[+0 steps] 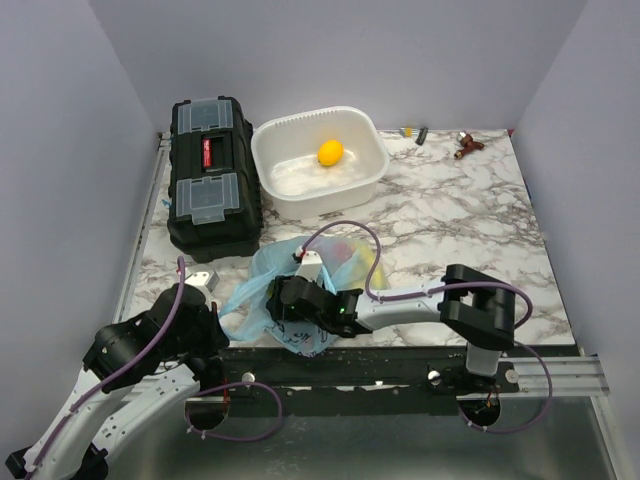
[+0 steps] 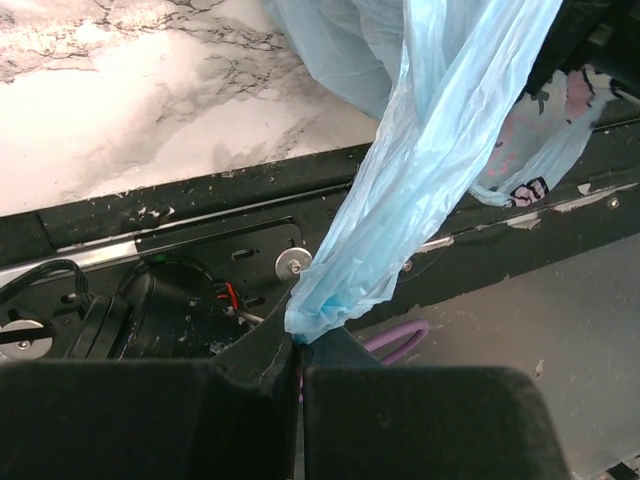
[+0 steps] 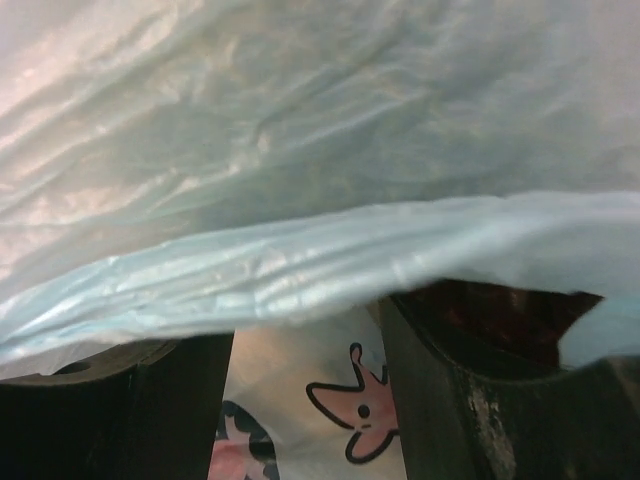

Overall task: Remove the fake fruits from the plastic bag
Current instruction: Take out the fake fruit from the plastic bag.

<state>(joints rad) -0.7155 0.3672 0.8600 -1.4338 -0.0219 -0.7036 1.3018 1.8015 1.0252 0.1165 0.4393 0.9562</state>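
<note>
Over the table front edge, left hand clenches plastic bag (right hand released).

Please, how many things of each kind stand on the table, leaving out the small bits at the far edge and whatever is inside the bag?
Black toolbox: 1
White tub: 1
Yellow lemon: 1
Blue plastic bag: 1
Total: 4

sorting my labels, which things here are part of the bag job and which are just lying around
Job: plastic bag; fake fruits showing faintly through it; left gripper shut on it; right gripper open at the bag.
Lying about: black toolbox; white tub; lemon in it; small bits at the far edge.
</note>
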